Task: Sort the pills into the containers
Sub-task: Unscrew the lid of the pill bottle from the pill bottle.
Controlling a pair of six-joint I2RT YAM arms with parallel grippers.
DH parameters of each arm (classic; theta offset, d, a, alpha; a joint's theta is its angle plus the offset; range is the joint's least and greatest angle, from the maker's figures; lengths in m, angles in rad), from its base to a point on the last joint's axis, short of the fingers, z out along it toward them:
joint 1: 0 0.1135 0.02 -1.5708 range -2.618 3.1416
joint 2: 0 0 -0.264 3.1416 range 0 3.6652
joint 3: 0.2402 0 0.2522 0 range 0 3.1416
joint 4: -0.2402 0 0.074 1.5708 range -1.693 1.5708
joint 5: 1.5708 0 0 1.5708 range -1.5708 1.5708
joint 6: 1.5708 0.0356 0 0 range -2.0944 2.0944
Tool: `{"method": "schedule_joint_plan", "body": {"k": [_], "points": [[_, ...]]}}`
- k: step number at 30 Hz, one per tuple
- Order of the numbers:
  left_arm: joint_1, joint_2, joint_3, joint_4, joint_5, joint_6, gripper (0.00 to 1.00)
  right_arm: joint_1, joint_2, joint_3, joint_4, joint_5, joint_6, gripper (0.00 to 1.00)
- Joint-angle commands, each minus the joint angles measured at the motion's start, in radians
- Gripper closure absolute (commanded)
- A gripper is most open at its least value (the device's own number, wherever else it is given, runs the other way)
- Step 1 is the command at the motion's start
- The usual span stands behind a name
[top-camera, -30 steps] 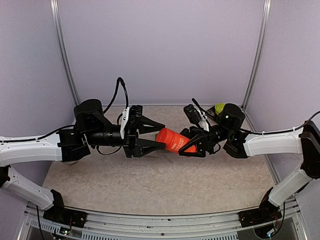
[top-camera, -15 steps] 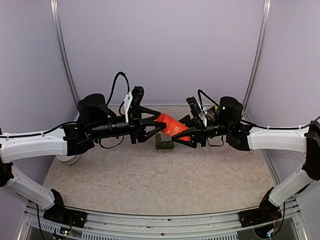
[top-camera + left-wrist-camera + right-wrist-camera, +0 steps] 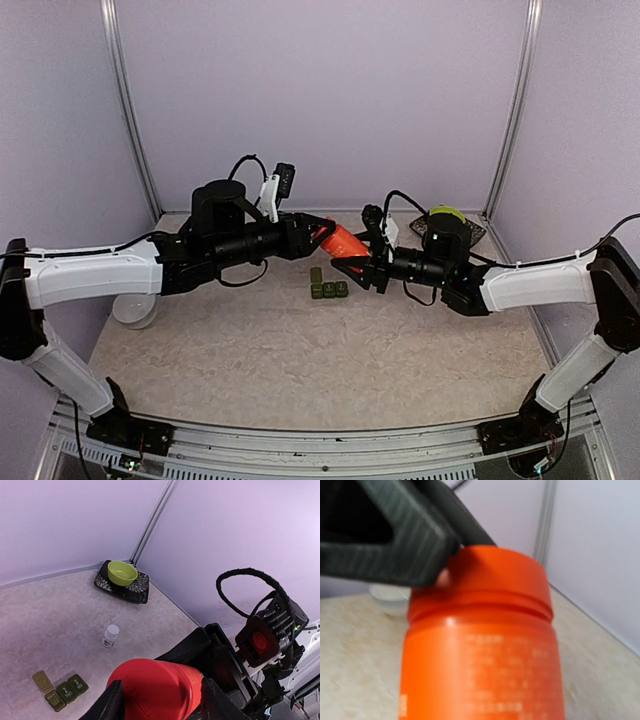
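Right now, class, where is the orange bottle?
Top view: the orange bottle is raised over the middle of the table, gripped between left fingers and right fingers, green pill box close by.

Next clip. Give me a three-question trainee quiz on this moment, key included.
1. True or false: the orange bottle rests on the table.
2. Which grips the bottle's cap? A) left claw B) right claw C) neither
3. Fill in: the yellow-green bowl sits on a dark patterned ____.
Key: 1 false, both claws hold it aloft. 2 A; the right claw holds the body. 3 tray.
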State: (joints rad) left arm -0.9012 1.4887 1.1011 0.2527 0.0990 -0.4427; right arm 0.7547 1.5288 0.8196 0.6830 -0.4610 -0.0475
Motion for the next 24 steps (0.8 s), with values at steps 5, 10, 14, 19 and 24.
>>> {"method": "schedule_joint_plan", "body": {"k": [5,10,14,19,24], "points": [[-0.010,-0.015,0.005,-0.038,-0.024,-0.063,0.37,0.027,0.029,0.015,0.065,0.105,0.001,1.00],[0.005,-0.084,-0.073,0.049,-0.007,-0.022,0.13,0.026,-0.005,-0.003,0.069,0.036,0.052,1.00],[0.025,-0.152,-0.128,0.093,0.037,0.105,0.01,0.025,-0.028,0.009,0.021,-0.081,0.094,1.00],[0.082,-0.230,-0.217,0.165,0.173,0.298,0.01,0.014,-0.041,0.022,-0.015,-0.277,0.176,1.00],[0.147,-0.255,-0.283,0.264,0.442,0.388,0.01,-0.015,-0.009,0.059,0.009,-0.510,0.336,1.00]]}}
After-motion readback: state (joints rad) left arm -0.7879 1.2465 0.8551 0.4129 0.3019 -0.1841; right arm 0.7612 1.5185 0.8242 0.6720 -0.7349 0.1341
